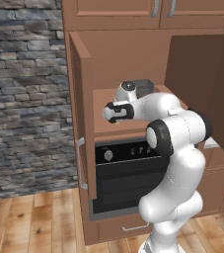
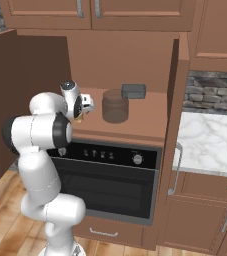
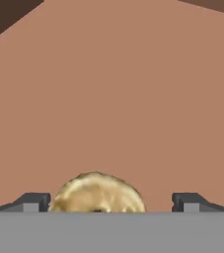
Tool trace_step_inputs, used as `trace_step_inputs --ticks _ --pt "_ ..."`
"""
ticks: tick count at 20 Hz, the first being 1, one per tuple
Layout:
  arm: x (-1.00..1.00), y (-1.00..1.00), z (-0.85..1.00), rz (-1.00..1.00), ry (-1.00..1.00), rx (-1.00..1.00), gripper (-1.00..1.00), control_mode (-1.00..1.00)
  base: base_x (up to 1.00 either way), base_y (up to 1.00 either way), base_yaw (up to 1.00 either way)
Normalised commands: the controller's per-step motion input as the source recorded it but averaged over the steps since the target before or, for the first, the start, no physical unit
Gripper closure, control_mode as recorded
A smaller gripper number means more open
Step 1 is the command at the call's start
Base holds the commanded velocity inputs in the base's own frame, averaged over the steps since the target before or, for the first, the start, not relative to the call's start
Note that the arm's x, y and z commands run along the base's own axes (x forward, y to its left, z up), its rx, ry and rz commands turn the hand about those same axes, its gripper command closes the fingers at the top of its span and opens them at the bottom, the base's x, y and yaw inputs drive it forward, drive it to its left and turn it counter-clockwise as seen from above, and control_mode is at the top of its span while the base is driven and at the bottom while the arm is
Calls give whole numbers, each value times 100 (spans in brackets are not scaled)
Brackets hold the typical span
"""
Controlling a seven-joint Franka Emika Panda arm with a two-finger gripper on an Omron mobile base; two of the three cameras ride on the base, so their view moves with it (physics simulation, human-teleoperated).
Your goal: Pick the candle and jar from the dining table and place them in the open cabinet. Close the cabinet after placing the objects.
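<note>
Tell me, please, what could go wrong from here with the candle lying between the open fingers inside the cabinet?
1. The candle sits between the spread fingers of the gripper; a skewed retreat might drag or tip it.
2. The jar stands near the wrist; a wide swing could knock it.
3. Both cabinet doors are open beside the arm, so withdrawing could clip one.

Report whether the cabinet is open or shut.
Open: both cabinet doors stand swung wide, exposing the shelf with the jar inside.

Matt brown wood cabinet (image 2: 135, 60), translucent smooth brown jar (image 2: 115, 106), knobbly golden candle (image 3: 97, 193), glossy black oven (image 2: 105, 185).
</note>
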Motion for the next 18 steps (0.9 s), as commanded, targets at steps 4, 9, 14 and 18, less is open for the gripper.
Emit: trace_step_inputs --ticks 4,9,14,18 --pt "-33 0 22 0 -10 0 -100 -100 0 0 0" --pt "-44 0 26 0 -8 0 -100 -100 0 0 0" --pt "-50 -6 33 0 -6 0 -100 -100 0 0 0" --pt "-54 -21 41 0 -1 0 -100 -100 0 0 0"
